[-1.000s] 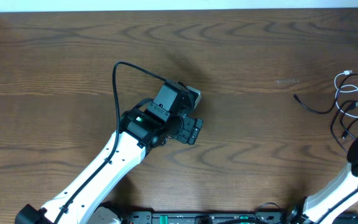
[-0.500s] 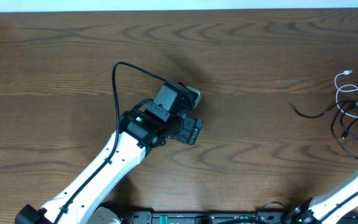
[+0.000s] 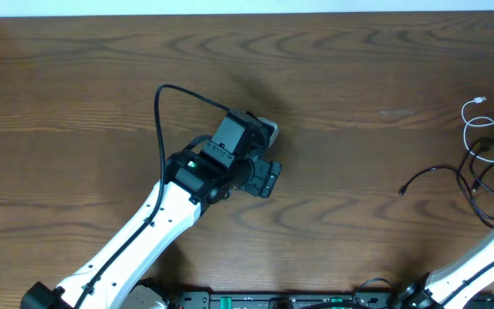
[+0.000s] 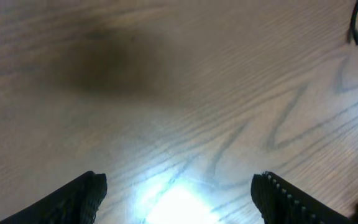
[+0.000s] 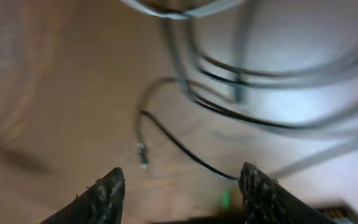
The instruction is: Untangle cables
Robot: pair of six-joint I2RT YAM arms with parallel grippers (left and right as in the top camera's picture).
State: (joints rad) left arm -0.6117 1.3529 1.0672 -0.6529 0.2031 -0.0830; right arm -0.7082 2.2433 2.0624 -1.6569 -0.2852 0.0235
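Note:
The cables lie in a tangle at the table's right edge: a white cable [image 3: 485,129] looped over black cables [image 3: 478,176], with one black end [image 3: 404,190] trailing out to the left. In the right wrist view the blurred loops [image 5: 260,68] fill the top, and a thin black cable [image 5: 179,143] with a small plug [image 5: 143,155] runs down towards the right finger. My right gripper [image 5: 182,193] is open and nothing sits between its fingers. My left gripper [image 3: 267,178] [image 4: 179,199] stands open over bare wood at mid-table, far from the cables.
A thick black wire [image 3: 163,112] arcs from the left arm's wrist. The right arm [image 3: 487,257] enters from the bottom right, its wrist past the frame edge. A black cord tip [image 4: 355,25] shows at the left wrist view's top right corner.
The right gripper's jaws have opened. The trailing black cable end has shifted down the table towards the near edge. The right arm has moved towards the near edge; the left arm is still.

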